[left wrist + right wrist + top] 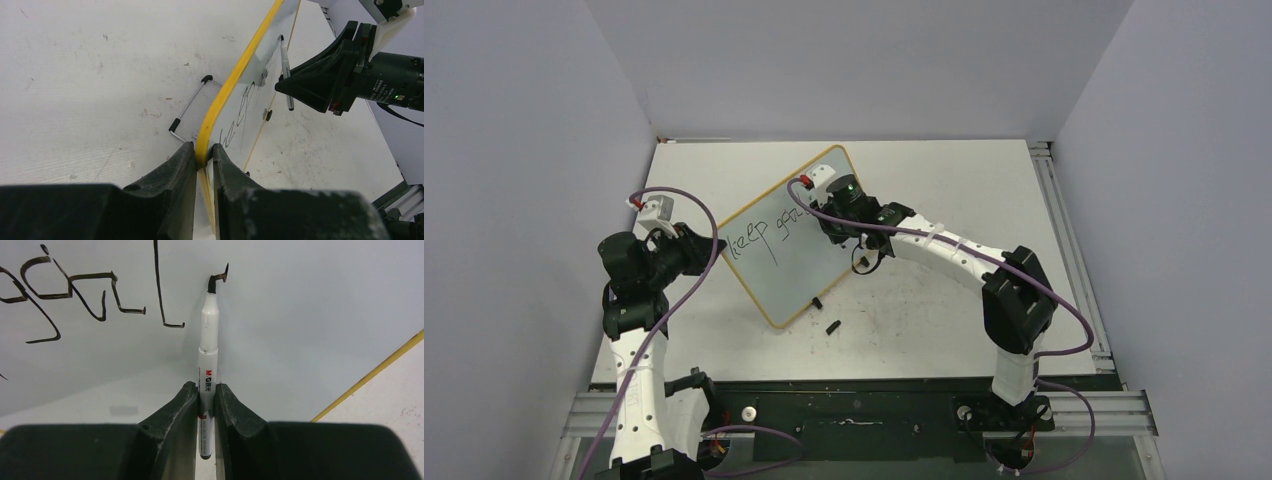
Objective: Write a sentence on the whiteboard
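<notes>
The whiteboard [799, 245], pale with a yellow rim, is propped tilted on the table. My left gripper [204, 152] is shut on its yellow rim [222, 95] at the left edge, also seen in the top view [709, 243]. My right gripper [206, 390] is shut on a white marker [208, 335] whose black tip touches the board. The sentence [754, 238] reads "keep" and part of a second word in black [75, 295]. The right gripper [836, 215] is over the board's upper right part.
A black marker cap [832, 326] lies on the table near the board's bottom corner. The board's wire stand [192, 102] with black tips shows behind it. Grey walls enclose the table on three sides.
</notes>
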{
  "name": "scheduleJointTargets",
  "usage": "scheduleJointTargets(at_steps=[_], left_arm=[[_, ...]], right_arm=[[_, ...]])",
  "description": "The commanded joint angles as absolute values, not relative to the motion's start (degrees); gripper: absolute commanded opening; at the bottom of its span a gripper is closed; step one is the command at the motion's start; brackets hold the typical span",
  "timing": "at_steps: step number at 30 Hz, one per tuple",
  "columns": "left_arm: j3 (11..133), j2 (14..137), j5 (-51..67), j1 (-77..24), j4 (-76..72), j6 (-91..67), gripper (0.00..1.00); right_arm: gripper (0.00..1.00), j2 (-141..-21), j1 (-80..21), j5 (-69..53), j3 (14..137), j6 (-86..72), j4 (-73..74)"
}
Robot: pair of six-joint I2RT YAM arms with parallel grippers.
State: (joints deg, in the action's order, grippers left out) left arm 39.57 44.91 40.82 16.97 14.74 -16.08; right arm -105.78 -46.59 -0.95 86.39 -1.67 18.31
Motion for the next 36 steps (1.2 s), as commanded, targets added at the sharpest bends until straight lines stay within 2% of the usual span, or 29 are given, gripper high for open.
scheduleJointTargets(at_steps=[1, 36], left_arm=[[41.3, 44.8, 39.2, 17.4, 14.0, -15.0, 0.0], [41.3, 44.7, 39.2, 17.5, 14.1, -15.0, 0.0]], right_arm=[[0.05, -106.2, -47.6, -2.5, 88.0, -0.4, 18.3], [0.05, -105.0, -46.4, -1.3, 82.9, -3.1, 19.2]])
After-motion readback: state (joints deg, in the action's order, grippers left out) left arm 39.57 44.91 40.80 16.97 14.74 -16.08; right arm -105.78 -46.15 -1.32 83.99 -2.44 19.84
